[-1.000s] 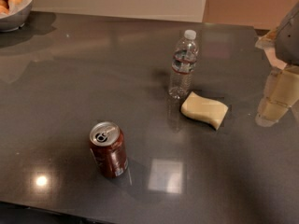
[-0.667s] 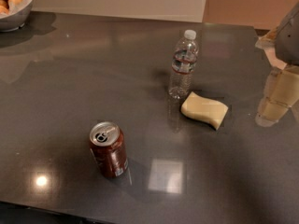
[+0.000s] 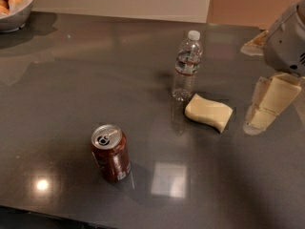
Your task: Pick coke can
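Observation:
The coke can (image 3: 110,152) stands upright on the dark grey table (image 3: 71,80), near the front left. It is dark red with a silver top and pull tab and white marks low on its side. My gripper (image 3: 259,120), cream-coloured under a grey wrist, hangs over the table's right edge, far to the right of the can and a little farther back. It touches nothing and holds nothing.
A clear plastic water bottle (image 3: 187,66) stands upright at the middle back. A pale yellow sponge (image 3: 208,112) lies just in front and right of it, between the can and my gripper. A bowl of round fruit (image 3: 13,4) sits at the back left corner.

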`<state>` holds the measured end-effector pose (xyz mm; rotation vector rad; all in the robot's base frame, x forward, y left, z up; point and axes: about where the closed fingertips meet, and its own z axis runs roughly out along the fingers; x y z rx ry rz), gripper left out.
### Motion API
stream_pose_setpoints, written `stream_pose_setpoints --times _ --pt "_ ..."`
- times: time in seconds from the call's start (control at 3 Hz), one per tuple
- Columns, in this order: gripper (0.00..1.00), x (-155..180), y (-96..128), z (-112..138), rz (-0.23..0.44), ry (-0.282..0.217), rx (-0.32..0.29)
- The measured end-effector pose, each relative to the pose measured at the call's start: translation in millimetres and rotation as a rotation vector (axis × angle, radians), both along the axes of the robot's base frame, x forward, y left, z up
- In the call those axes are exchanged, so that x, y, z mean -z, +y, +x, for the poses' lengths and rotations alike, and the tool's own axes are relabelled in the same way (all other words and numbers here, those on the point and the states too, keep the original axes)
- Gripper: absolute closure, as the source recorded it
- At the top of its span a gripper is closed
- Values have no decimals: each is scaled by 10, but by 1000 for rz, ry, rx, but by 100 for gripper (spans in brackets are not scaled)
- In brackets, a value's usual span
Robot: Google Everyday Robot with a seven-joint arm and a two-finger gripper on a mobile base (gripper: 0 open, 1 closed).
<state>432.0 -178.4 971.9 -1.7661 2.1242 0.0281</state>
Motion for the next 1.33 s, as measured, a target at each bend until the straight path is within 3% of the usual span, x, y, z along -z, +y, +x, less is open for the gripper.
stream_pose_setpoints --times 0.67,1.33 --pt "0 238 823 -178 159 12 -172" --pt "0 502 1599 -409 266 22 -304"
